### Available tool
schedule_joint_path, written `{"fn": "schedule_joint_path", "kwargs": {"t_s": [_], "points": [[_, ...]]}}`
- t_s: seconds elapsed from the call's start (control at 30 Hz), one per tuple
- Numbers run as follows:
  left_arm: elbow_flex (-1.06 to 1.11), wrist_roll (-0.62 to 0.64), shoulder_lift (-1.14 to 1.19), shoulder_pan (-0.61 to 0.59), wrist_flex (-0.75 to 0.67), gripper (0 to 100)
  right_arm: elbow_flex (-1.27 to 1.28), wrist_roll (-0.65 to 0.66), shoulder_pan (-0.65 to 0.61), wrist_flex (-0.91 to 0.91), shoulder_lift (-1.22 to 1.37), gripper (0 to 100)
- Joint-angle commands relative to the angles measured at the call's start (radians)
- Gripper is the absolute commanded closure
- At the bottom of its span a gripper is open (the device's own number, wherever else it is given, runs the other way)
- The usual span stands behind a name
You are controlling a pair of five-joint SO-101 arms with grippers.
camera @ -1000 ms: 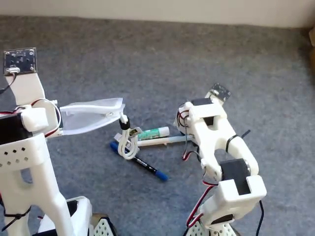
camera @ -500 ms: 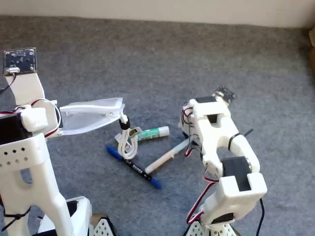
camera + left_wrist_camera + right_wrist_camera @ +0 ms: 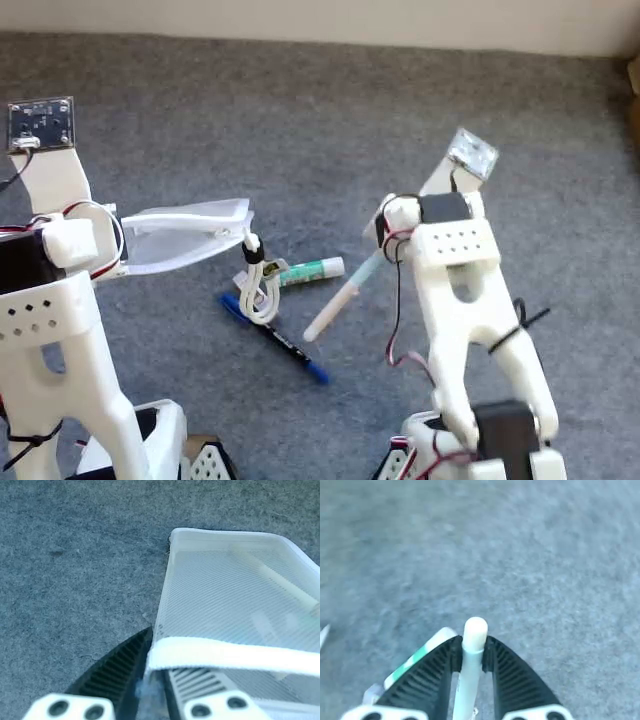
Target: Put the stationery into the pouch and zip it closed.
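The pouch, white see-through mesh, is clamped at one edge in the left gripper. Right of it, on the grey carpet, lie a blue pen and a green-and-white glue stick. Farther right, the right gripper pinches a tilted white pen, near the glue stick.

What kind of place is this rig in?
Probably a hobby or lab test bench, not a factory floor. The left arm and right arm are white plastic builds, the table is covered in grey felt, and the props are a mesh pouch, a blue pen and a glue stick.
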Motion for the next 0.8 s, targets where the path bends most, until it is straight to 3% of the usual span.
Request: {"fn": "schedule_joint_path", "kwargs": {"t_s": [0.0,0.17,0.77], "points": [[-0.004,0.008,0.001,-0.013,-0.002,99,-0.050,0.072,-0.047,0.036,-0.156,99.4],[-0.004,0.008,0.001,-0.013,-0.002,99,-0.056,0.086,-0.094,0.065,-0.298,99.4],[-0.004,0.008,0.001,-0.013,-0.002,99,-0.059,0.499,-0.309,0.054,-0.684,99.5]]}}
